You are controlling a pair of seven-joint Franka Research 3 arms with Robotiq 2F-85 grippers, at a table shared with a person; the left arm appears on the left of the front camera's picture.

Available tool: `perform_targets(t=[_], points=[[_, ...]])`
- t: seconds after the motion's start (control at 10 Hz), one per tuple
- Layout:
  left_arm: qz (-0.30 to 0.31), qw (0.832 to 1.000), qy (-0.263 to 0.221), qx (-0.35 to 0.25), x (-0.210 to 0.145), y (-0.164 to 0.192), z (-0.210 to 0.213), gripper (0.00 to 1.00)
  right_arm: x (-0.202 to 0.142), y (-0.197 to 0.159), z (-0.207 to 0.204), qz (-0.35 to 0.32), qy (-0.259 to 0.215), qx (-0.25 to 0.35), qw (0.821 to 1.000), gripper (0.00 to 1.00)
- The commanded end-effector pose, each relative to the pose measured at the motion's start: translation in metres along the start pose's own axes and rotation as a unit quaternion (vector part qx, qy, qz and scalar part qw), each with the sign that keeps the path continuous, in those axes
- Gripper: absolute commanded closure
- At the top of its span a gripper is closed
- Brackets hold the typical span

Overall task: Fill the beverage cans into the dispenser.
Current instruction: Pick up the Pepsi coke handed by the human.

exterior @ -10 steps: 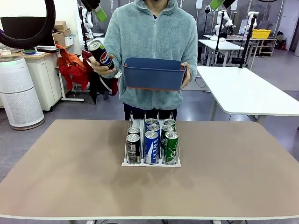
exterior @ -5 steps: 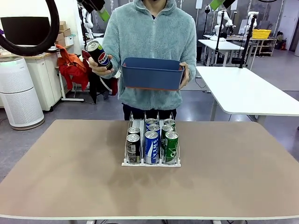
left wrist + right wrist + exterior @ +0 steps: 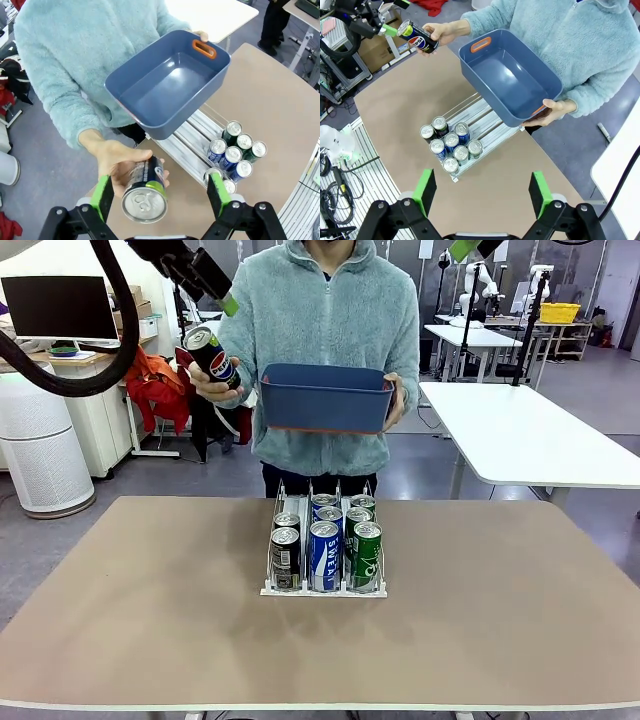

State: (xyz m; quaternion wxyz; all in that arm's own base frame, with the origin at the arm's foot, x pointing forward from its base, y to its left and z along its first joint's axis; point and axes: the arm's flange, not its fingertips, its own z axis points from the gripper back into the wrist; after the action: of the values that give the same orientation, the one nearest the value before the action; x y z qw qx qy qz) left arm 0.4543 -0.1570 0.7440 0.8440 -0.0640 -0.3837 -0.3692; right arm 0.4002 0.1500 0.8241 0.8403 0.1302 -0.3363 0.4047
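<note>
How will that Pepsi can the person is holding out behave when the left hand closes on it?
The Pepsi can looks rigid but thin-walled, so a hard squeeze may dent it. Its glossy round side could slip or twist between the pads. It is tilted in the person's hand, so it may swing upright or sag once released; if laid down it would likely roll.

Left hand (image 3: 161, 196) is up high at the far left, jaws wide, green pads (image 3: 103, 196) either side of the Pepsi can (image 3: 145, 194) the person holds out; no contact that I can see. Its arm arcs in from the top-left corner of the front view, fingertip near the can's top. Right hand (image 3: 482, 194) hangs high above the table (image 3: 410, 95), pointing down, jaws spread wide, nothing between them. The person's one hand (image 3: 115, 160) wraps around the can's body; their other hand (image 3: 551, 111) grips the blue bin (image 3: 512, 82) by its end.
</note>
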Motion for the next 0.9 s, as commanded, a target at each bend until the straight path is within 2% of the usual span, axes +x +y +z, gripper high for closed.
perform_targets(t=[0.0, 0.1, 0.3, 0.6, 0.8], points=[[0.023, 0.999, -0.001, 0.030, -0.009, 0.001, -0.002, 0.00, -0.002, 0.001, 0.000, 0.003, -0.006, 0.008, 1.000, 0.01], [0.010, 1.000, -0.001, 0.008, -0.012, 0.000, 0.004, 0.00, -0.002, 0.001, 0.000, 0.003, -0.006, 0.008, 1.000, 0.01], [0.006, 1.000, 0.001, 0.006, -0.003, 0.004, -0.002, 0.00, -0.002, 0.001, 0.000, 0.003, -0.006, 0.008, 1.000, 0.01], [0.041, 0.999, 0.004, 0.018, -0.013, 0.006, -0.009, 0.00, -0.002, 0.001, 0.000, 0.003, -0.006, 0.008, 1.000, 0.01], [0.040, 0.999, 0.016, 0.031, -0.017, 0.007, -0.012, 0.00, -0.002, 0.001, 0.000, 0.003, -0.006, 0.008, 1.000, 0.01]])
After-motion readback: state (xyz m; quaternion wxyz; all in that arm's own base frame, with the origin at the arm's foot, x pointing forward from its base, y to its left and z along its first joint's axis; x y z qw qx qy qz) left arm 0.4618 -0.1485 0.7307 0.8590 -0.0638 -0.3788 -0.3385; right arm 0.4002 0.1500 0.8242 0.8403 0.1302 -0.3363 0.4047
